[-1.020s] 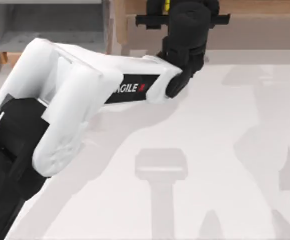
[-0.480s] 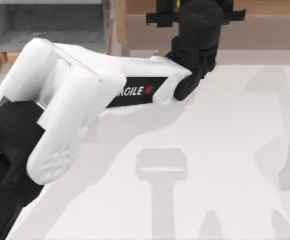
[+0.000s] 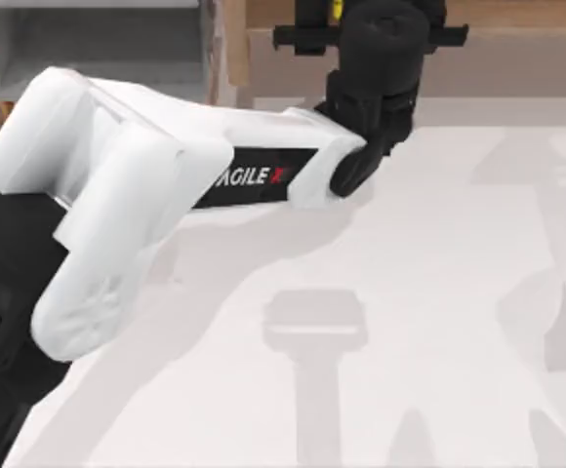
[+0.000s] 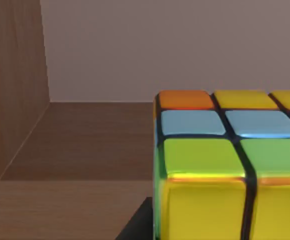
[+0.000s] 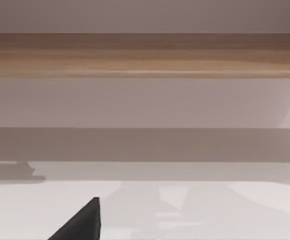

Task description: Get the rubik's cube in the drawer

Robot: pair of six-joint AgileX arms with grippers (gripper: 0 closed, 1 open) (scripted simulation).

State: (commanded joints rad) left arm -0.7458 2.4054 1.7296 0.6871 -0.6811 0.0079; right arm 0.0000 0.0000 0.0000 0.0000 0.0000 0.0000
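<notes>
wood under the payload, wrong wood though: left wrist view looks into the long wooden shelf [image 3: 517, 63], brown recess floor and side wall, with the rubik's cube [image 4: 220, 170] right up against the lens, orange, blue, green and yellow tiles facing it.

left gripper [image 3: 361, 24] at the far edge of the table [image 3: 439, 292], over the shelf front, a little right of centre in the top view. clamped on the cube by the look of it: yellow sliver poking out beside the black wrist in the top view, dark finger edge next to the cube in the wrist view. contact itself not visible, so a judgement.

change over the last 1.0 s: wrist slid right along the shelf front, then came back left a touch in the last 0.5 s. elbow and upper link swung further towards the left edge. net: roughly 1 small step right of where it started, now reversing.

meaning for the task: cube lifted and carried, not yet delivered. drawer [image 3: 98, 49], grey inside, open at the far left corner, well apart from the cube. leftward reversal is too small to read as the start of the haul towards it. need to clear the drawer's wooden side wall before lowering.

right gripper [image 5: 80, 225]: low over the bare table, facing the shelf, idle. grip state: cannot tell.
</notes>
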